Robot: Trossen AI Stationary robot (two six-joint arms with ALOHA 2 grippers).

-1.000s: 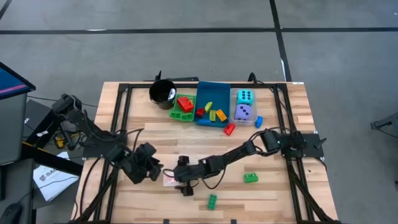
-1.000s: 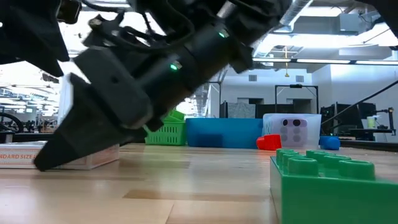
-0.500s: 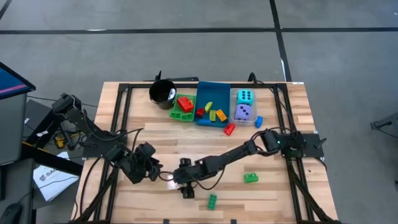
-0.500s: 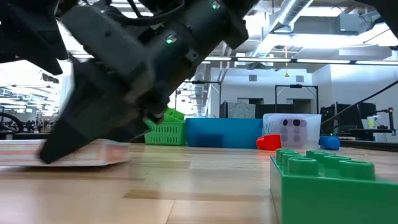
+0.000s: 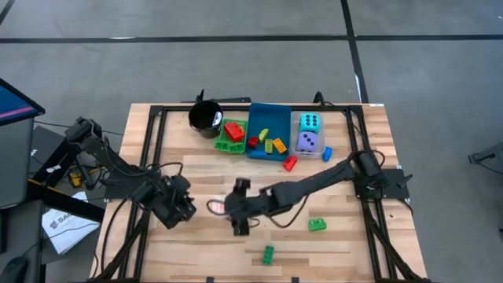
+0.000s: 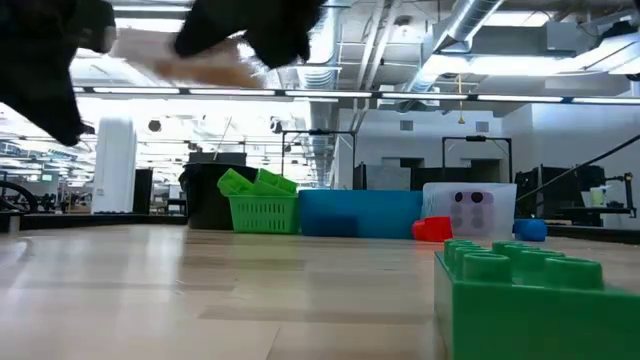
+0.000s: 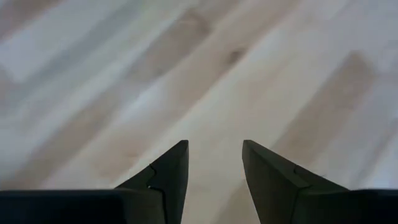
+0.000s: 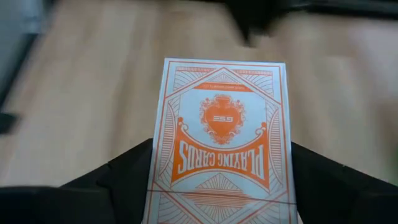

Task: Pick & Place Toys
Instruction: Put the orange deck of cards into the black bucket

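The right gripper pinches the card pack flat between its fingers, lifted off the table, likely for carrying traywards. The left gripper moves away to the left, spread, empty.

Counts on the wooden table

Two foam dice, cyan and purple; one card pack; one black cup; three trays, green, blue, clear; two green bricks loose near the front edge.
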